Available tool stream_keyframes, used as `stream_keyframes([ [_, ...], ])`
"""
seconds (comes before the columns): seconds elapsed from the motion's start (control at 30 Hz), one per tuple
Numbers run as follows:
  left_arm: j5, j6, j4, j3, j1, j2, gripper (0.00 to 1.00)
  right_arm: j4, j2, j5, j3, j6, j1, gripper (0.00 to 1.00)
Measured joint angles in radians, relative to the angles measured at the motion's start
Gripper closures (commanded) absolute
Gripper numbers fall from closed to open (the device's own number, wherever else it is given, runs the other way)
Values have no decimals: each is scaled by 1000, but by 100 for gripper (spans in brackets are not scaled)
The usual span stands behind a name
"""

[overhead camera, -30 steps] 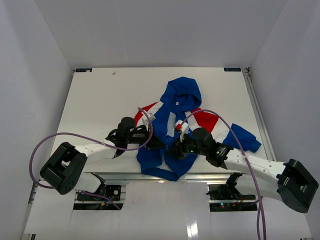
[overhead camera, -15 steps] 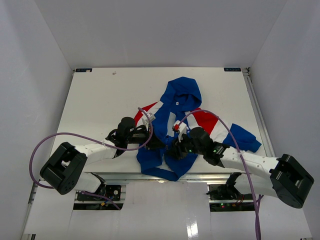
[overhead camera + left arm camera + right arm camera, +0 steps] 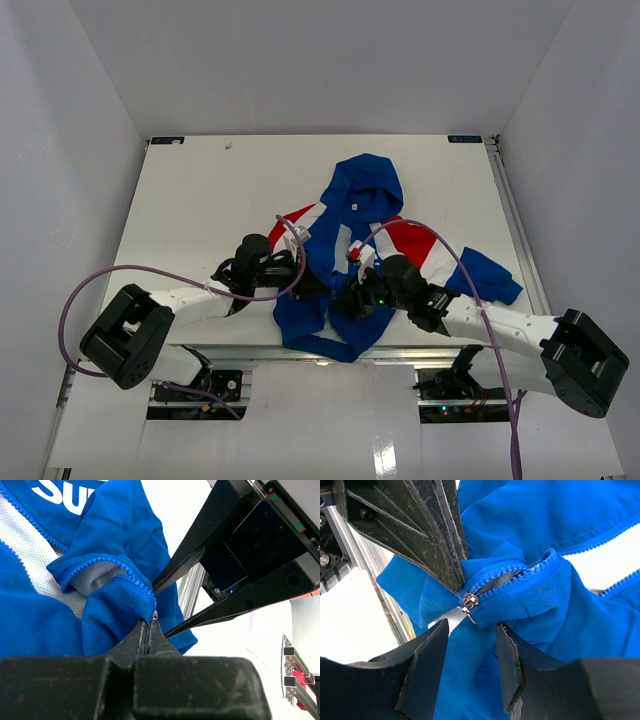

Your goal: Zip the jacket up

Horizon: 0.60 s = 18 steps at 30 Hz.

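The royal-blue hooded jacket (image 3: 352,210) lies open on the white table, its hem at the near edge. My left gripper (image 3: 318,287) is shut on the jacket's bottom hem by the zipper end (image 3: 149,602). In the right wrist view the left fingers (image 3: 437,540) pinch the blue cloth just above the silver zipper slider (image 3: 469,601). My right gripper (image 3: 471,630) is open, its tips on either side just below the slider and its pull ring, not touching them. In the top view the right gripper (image 3: 349,293) sits right beside the left one.
The table's near edge with its metal rail (image 3: 192,587) runs just under the hem. The jacket's right sleeve (image 3: 480,273) lies spread toward the right, beyond the right arm. Purple cables (image 3: 100,285) loop off both arms.
My right arm has edged slightly left toward the left gripper and the hem. The left arm and the jacket have stayed in place.
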Motion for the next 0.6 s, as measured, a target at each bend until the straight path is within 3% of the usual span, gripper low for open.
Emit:
stream_keyframes([
  [0.6,0,0,0,0,0,0,100,99,81,-24,-14,63,14,54],
])
